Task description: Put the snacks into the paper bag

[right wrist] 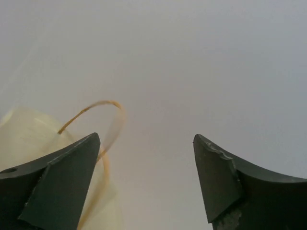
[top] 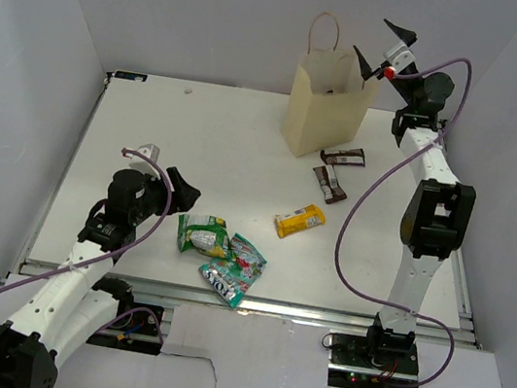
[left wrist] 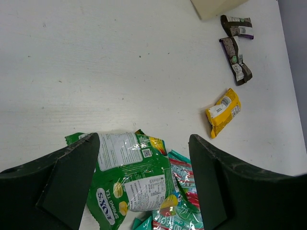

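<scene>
The white table [top: 151, 128] carries everything. The paper bag [top: 326, 106] stands upright toward its far side, cream-coloured, mouth open upward. One thin tan loop handle [top: 324, 29] rises from its far rim. What lies inside cannot be made out from any view.

The right gripper [top: 380, 46] hangs in the air just above the bag's right top corner, jaws spread wide with nothing between them. Its wrist camera shows only a blurred edge of the bag and a handle loop against the grey wall.

The left gripper [left wrist: 143, 139] is well away from the bag, toward the near left, fingers also spread wide and pinching nothing. It is poised over the pouches.

The green pouch [left wrist: 129, 177] lies flat on the table, far from the bag on the near side. It reads "XOX" and "SPRING", and its lower end is cut off by the wrist view. The teal pouch [left wrist: 178, 189] overlaps its right edge; its print is mostly hidden in the wrist view.

The yellow wrapped bar [top: 300, 220] lies between the pouches and the bag; its label is too small to read.

Two dark brown bars rest just beside the bag's near right corner, one [top: 343, 155] nearly against it, the other [top: 329, 184] a little nearer the camera. Their labels are unreadable.
</scene>
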### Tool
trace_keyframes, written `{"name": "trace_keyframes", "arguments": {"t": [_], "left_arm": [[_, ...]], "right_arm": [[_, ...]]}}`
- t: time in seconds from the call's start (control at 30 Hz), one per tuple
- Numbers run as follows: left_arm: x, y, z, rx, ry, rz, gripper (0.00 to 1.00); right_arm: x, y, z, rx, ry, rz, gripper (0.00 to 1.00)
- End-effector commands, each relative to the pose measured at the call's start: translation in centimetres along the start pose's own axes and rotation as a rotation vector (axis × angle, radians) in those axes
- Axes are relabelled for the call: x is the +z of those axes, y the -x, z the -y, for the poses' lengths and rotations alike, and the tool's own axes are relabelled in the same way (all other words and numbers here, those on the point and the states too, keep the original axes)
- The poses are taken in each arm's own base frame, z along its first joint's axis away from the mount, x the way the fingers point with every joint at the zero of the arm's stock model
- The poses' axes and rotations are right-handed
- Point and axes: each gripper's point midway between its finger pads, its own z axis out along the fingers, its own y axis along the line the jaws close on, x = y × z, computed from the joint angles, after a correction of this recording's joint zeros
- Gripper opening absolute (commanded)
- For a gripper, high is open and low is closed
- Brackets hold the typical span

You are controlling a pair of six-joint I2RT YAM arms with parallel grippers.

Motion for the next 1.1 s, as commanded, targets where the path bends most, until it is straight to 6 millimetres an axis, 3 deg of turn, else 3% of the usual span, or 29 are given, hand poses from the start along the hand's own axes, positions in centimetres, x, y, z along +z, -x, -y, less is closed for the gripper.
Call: {"name": "trace_keyframes", "arguments": {"t": [0.0,0.17,0.33,0.37,0.4,0.43,0.47,0.5,0.6,0.63,0.67,0.7,0.77,0.8,0.93,0.97,1.07], "left_arm": [[-0.3,1.2,1.1,0.003,-0.039,0.035,0.86],[0.0,1.0,1.2,-0.007,-0.049,0.024,0.86],[0.3,0.7,1.3,-0.029,-0.050,0.005,0.86],[0.3,0.6,1.2,-0.036,-0.041,-0.004,0.86],[0.4,0.5,1.1,-0.045,-0.032,-0.011,0.86],[0.4,0.5,1.0,-0.075,-0.018,-0.012,0.86],[0.4,0.2,0.1,-0.101,0.035,-0.022,0.87],[0.3,0.1,-0.4,-0.130,0.072,-0.026,0.89],[0.0,-0.6,-3.1,-0.271,0.261,-0.037,0.95],[-0.1,-0.8,-3.5,-0.308,0.299,-0.040,0.95],[-0.5,-1.0,-4.2,-0.375,0.358,-0.038,0.95],[-0.7,-1.1,-4.3,-0.412,0.382,-0.037,0.95],[-0.9,-1.4,-4.5,-0.520,0.426,-0.037,0.93],[-1.0,-1.7,-4.5,-0.558,0.437,-0.041,0.93],[-0.8,-2.8,-4.1,-0.697,0.478,-0.096,0.94],[-1.0,-3.4,-4.2,-0.735,0.516,-0.125,0.94],[-1.6,-5.0,-4.2,-0.790,0.595,-0.223,0.96]], "right_arm": [[0.3,7.7,4.3,-0.112,-0.079,0.132,0.88],[0.4,11.0,5.1,-0.066,-0.060,0.164,0.96],[0.2,11.6,4.6,0.114,0.018,0.012,0.90],[0.0,13.0,4.8,0.128,0.036,-0.014,0.90],[-0.9,11.2,2.6,0.241,0.096,-0.126,0.90],[-1.6,11.1,1.8,0.264,0.124,-0.174,0.90],[-2.6,12.2,0.7,0.286,0.163,-0.211,0.90],[-4.7,11.2,-3.0,0.411,0.258,-0.319,0.90],[-9.1,10.6,-9.3,0.534,0.374,-0.508,0.90],[-12.0,9.8,-13.0,0.645,0.441,-0.643,0.90],[-13.3,9.7,-15.2,0.724,0.448,-0.728,0.90],[-16.6,7.4,-18.5,0.821,0.439,-0.883,0.96],[-19.7,6.6,-21.7,0.940,0.406,-1.011,1.00],[-22.8,5.1,-24.7,1.037,0.345,-1.150,0.98],[-23.9,3.8,-27.7,1.013,0.216,-1.209,0.98],[-23.1,3.6,-28.3,0.995,0.200,-1.197,0.99],[-23.8,0.9,-29.6,0.934,0.100,-1.324,0.95]]}}
